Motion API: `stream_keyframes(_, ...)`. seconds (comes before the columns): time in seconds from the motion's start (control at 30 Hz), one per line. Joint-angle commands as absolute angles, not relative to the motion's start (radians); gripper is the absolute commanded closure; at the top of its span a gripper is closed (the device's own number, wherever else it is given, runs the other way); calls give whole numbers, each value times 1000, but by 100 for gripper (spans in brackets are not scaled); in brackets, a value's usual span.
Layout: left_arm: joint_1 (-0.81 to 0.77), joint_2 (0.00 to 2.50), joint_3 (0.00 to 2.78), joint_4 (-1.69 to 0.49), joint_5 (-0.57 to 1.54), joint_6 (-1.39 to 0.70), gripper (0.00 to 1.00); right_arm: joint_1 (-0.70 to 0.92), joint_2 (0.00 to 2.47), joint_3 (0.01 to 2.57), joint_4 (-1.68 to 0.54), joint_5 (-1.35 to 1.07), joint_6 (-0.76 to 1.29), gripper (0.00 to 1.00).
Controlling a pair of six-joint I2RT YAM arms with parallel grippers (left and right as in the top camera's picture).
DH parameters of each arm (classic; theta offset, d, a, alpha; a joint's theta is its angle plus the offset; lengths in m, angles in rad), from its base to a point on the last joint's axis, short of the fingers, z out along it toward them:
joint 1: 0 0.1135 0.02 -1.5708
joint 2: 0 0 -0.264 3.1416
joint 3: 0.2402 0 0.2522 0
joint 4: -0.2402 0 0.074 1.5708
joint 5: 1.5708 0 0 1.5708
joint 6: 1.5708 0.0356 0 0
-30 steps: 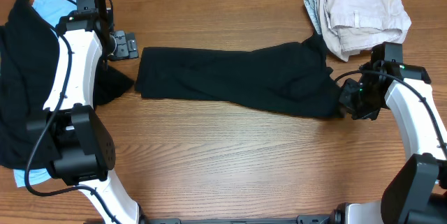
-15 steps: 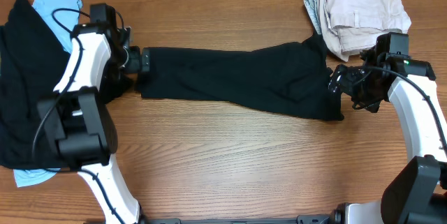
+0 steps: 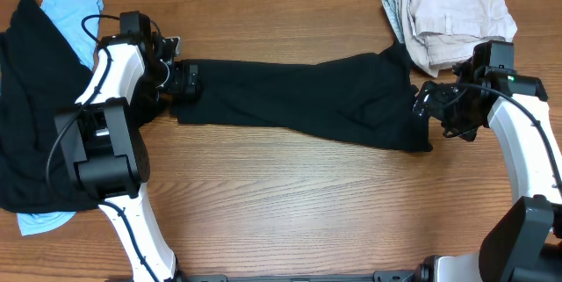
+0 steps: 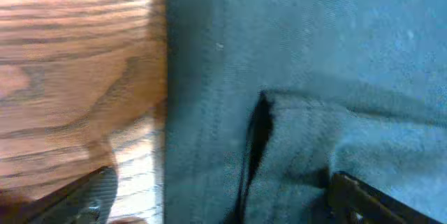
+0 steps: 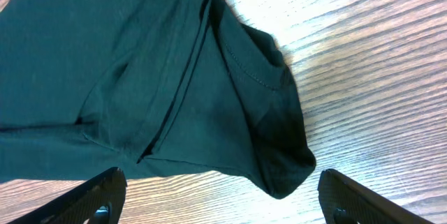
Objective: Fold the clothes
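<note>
Grasp step: left claw [image 3: 186, 82] and right claw [image 3: 425, 103], both spread, at black garment [image 3: 299, 97] ends. Next: pinch left edge with left claw.

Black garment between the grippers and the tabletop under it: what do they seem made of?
Black garment: soft matte fabric, likely a thin knit; it lies limp, with a stitched hem. Tabletop: wood or wood-look laminate, grain lines showing, slight sheen.
</note>
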State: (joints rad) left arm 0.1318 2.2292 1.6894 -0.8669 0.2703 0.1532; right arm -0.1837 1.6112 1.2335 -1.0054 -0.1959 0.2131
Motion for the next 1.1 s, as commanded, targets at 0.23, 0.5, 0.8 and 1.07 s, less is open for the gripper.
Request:
stream_keyframes(0.23,55,2319,1596,-908,324,98,26,-185,1601,1261,-974,-212,263,24)
stream_keyframes(0.5,64,2318,1613,-960,266,67,96,-184,1601,1261,-950,-227,282,46)
stream_keyframes(0.8,125,2292,1860,-1217,132,72,96,-165,1601,1261,-911,-264,319,51)
stream_keyframes(1.07,137,2288,2172,-1427,15,162,96,-141,1601,1261,-923,-263,318,51)
